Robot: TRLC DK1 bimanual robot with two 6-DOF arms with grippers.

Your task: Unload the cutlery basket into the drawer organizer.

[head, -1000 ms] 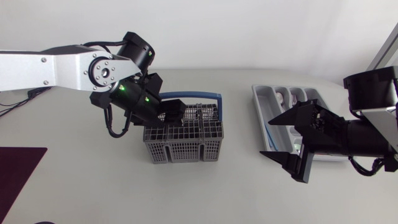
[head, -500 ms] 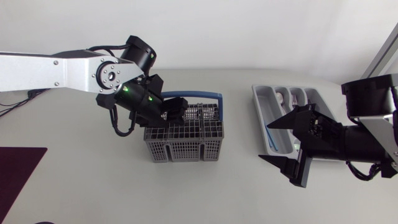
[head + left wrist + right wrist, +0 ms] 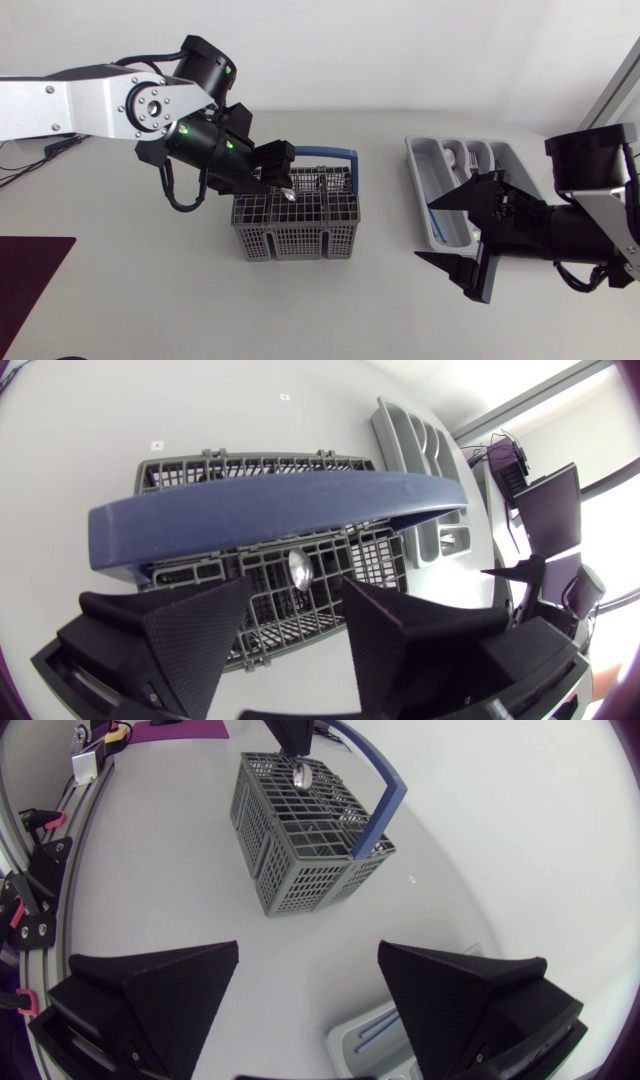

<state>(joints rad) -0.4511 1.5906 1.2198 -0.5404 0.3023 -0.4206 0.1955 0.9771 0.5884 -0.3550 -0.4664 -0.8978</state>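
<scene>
The grey mesh cutlery basket with its blue handle stands mid-table. My left gripper hovers over its rear left part, open. A spoon stands in the basket, bowl up. In the left wrist view the spoon lies just past the fingertips, with space on both sides. The grey drawer organizer at the right holds a few pieces of cutlery. My right gripper is open and empty at the organizer's front left. From the right wrist view the basket is far ahead.
A dark purple mat lies at the table's front left corner. Bare table surface separates the basket from the organizer.
My left arm has drawn up and to the left over the basket, and its fingers have narrowed a little. The spoon's bowl now shows below the fingertips. The right arm barely shifted.
</scene>
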